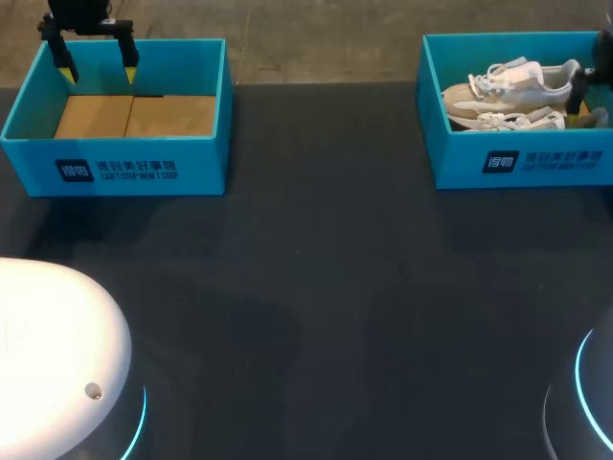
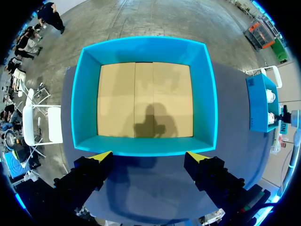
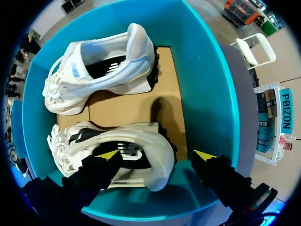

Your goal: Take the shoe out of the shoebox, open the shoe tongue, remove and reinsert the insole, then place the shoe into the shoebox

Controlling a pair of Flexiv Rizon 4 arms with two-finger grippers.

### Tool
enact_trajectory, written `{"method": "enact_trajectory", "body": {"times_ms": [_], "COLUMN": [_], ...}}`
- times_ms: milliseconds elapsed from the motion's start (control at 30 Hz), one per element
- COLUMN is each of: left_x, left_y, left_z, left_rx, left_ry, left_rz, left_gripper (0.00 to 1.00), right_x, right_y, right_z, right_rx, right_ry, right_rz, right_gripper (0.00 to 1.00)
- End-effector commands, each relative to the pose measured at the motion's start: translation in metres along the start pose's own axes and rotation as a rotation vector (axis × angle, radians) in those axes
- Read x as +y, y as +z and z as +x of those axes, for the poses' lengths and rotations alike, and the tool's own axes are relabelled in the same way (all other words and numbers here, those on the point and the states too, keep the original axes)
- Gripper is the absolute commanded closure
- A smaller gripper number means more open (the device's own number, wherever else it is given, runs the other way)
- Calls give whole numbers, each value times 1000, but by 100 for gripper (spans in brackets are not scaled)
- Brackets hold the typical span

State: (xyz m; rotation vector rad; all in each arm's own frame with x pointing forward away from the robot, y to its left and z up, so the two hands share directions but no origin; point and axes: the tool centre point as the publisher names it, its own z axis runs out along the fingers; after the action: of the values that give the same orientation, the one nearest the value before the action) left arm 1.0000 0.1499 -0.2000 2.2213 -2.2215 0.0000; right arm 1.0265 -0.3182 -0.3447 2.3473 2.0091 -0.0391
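Upper left, the left arm (image 1: pixel 88 13) hangs above one shoebox (image 1: pixel 115 158), jaws released; upper right, the right arm (image 1: pixel 605 53) hangs over the shoes (image 1: pixel 508 81), jaws spread.

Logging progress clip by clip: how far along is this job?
Done: nothing visible; the far shoe and near shoe lie in the right box. In hand: the right gripper hangs open over the near shoe, not gripping it; the left gripper is open over the empty left box. Left: taking a shoe out, tongue, insole, reboxing.
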Motion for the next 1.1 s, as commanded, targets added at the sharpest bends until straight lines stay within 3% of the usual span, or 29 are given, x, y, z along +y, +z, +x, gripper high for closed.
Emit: {"method": "enact_trajectory", "body": {"times_ms": [33,367,400,467,500,667,733,1100], "left_x": [0,0,0,0,0,0,0,0], "left_y": [0,0,0,0,0,0,0,0], "left_z": [0,0,0,0,0,0,0,0], "left_rx": [0,0,0,0,0,0,0,0], "left_ry": [0,0,0,0,0,0,0,0], "left_rz": [0,0,0,0,0,0,0,0], "left_gripper": [0,0,0,0,0,0,0,0], "right_x": [-2,-6,-6,-6,-6,-6,-5,-4], "right_y": [7,19,20,21,22,25,27,27], "right_z": [1,3,3,3,3,3,3,1], "right_rx": [-8,-22,-23,-28,-30,-46,-59,-109], "right_ry": [-3,-15,-14,-11,-9,-7,-10,9], "right_rz": [-11,-5,-4,0,3,11,12,18], "right_gripper": [0,0,4,22,39,75,100,100]}}
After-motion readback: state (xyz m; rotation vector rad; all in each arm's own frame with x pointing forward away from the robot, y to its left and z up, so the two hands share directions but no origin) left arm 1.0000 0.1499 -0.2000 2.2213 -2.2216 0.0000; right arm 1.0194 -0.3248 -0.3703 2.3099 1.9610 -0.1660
